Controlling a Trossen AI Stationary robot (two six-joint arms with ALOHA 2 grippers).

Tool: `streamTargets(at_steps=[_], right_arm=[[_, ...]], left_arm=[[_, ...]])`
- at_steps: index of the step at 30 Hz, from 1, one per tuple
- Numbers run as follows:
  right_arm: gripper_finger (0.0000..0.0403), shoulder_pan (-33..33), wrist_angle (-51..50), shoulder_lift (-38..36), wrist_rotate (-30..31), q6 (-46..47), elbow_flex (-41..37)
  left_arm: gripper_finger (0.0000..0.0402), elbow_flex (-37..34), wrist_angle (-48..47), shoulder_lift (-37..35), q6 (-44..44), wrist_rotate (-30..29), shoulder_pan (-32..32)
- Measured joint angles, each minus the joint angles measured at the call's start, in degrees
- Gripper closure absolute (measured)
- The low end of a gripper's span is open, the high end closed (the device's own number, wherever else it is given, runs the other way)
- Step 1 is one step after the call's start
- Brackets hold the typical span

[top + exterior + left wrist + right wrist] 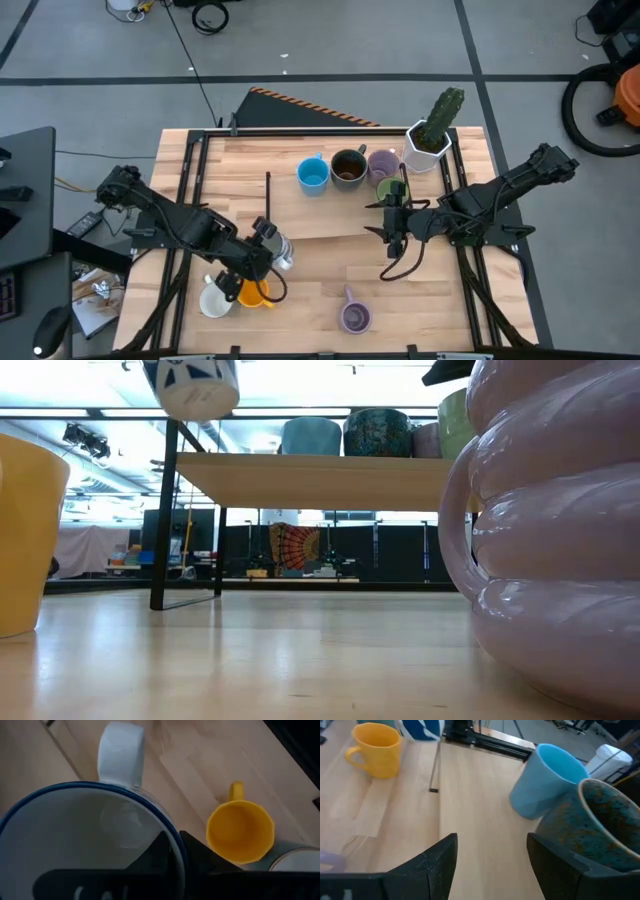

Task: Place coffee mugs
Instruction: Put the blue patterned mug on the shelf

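**Operator:** Progress so far, starting at the claws?

**Spotter:** Your left gripper (pixel 265 247) is clamped on the rim of a white mug with blue markings (pixel 90 835) and holds it off the table, well away from the cactus pot (pixel 428 150). Your right gripper (pixel 490 865) hangs near the pot with its fingers apart and nothing between them.

**Operator:** What's placed?

**Spotter:** Four mugs stand in a row on the raised board (pixel 300 465) beside the pot. The purple mug (pixel 383 162) is nearest it, then the green mug (pixel 387 188) (partly hidden by your right arm), then the dark brown mug (pixel 348 167). The blue mug (pixel 313 175) is farthest from it.

**Operator:** And left?

**Spotter:** By my reckoning half: the one you're carrying, plus three on the table far from the pot. Those are the orange mug (pixel 252 292), a plain white mug (pixel 214 301) and a second purple mug (pixel 355 318).

**Operator:** Count?

**Spotter:** Eight mugs: one blue, one brown, one green, one orange, two purple, two white. One cactus pot.
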Motion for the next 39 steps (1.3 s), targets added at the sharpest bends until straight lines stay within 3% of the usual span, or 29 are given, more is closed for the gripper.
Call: streamTargets(at_steps=[4, 10, 14, 28, 39], right_arm=[[0.0158, -1.5, 0.0, -0.1, -0.1, 0.0, 0.0], [0.0158, -3.0, 1.9, -0.1, -0.4, -1.9, 0.0], [0.0158, -4.4, 4.7, -0.3, -1.8, -3.5, 0.0], [0.0158, -6.8, 5.3, -0.3, -8.1, -4.3, 0.0], [0.0158, -6.0, 6.4, -0.3, -8.1, -5.5, 0.0]], left_arm=[[0.0372, -2.0, 1.5, -2.5, 0.5, -0.8, -0.3], [0.0372, -12.8, 8.7, -10.1, 2.2, -1.5, -0.4], [0.0372, -14.1, 11.5, -13.3, 7.1, -3.6, 0.4], [0.0372, -14.1, 16.5, -12.2, 26.2, 4.0, 13.9], [0.0368, -14.1, 16.0, -8.3, 32.4, 7.7, 22.1]])
